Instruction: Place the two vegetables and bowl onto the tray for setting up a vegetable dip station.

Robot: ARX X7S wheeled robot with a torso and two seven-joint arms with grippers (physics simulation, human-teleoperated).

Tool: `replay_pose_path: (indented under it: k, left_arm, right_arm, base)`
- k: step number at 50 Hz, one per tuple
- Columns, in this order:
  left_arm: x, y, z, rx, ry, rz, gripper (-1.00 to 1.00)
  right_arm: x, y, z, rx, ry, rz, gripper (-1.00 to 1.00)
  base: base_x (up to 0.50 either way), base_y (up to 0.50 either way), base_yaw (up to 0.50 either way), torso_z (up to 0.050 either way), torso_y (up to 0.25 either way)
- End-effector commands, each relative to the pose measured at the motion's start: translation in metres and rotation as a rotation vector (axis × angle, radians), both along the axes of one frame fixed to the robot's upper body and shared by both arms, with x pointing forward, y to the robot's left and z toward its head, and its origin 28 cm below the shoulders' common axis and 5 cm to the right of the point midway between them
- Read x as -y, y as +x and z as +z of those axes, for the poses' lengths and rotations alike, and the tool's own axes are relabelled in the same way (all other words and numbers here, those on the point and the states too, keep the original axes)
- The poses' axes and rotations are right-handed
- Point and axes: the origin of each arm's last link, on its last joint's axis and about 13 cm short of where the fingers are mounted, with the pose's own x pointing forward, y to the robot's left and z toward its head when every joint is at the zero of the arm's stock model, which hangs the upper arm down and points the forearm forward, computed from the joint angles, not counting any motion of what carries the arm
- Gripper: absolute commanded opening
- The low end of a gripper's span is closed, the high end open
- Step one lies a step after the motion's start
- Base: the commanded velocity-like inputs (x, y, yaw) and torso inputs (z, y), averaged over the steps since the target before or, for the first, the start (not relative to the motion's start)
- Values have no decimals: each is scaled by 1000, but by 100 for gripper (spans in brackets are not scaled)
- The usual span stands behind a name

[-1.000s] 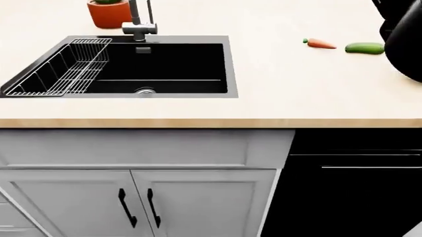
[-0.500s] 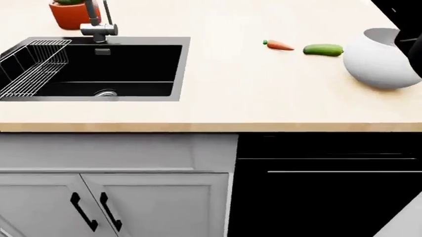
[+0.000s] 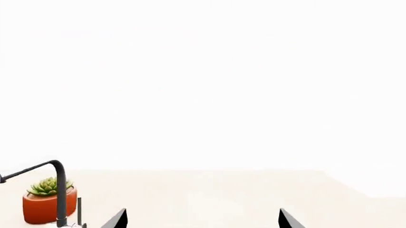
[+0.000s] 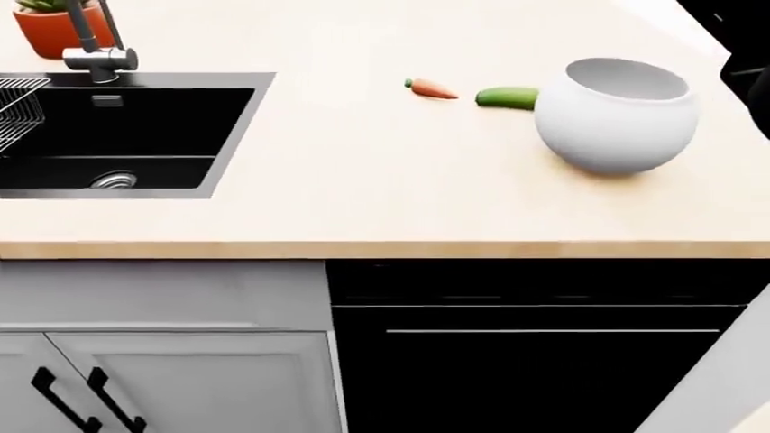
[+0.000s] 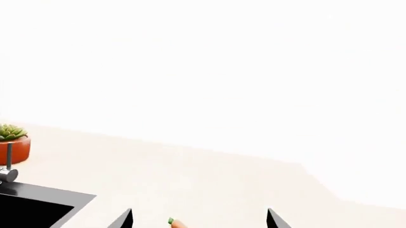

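Upright plump white bowl [image 4: 615,113] on pale counter [image 4: 361,189], green cucumber [image 4: 507,97] behind it, orange carrot [image 4: 431,88] near, both jaws wide.

light: bright, even — wrist backgrounds blown white | shadows: soft | focus: sharp

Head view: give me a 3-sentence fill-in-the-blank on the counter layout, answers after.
1. The carrot lies on the counter between the sink and the ____.
2. The white bowl stands upright, and part of the cucumber is hidden behind the ____.
3. The plant pot sits behind the ____.

Answers: cucumber; bowl; faucet
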Motion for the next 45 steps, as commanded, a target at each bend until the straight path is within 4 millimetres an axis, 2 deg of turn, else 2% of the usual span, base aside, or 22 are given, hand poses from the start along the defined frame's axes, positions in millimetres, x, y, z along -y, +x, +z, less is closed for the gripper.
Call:
replay_pose_path:
  k: [1, 37, 42, 45]
  left_arm:
    - [0, 0, 0, -4, -6, 0, 100]
    - [-4, 5, 0, -14, -28, 14, 100]
    - [-6, 7, 1, -16, -32, 20, 100]
    - [-6, 7, 1, -15, -31, 24, 100]
  right_arm:
    - [-1, 0, 0, 2, 1, 19, 100]
    - [0, -1, 0, 14, 10, 25, 100]
    - [1, 2, 4, 7, -32, -66, 100]
    - [-3, -3, 7, 29, -18, 39, 100]
  base:
    - [250, -446, 0, 0, 0]
    - [238, -458, 0, 0, 1]
    - [63, -170, 0, 0, 3]
    - [167, 0, 0, 0, 0]
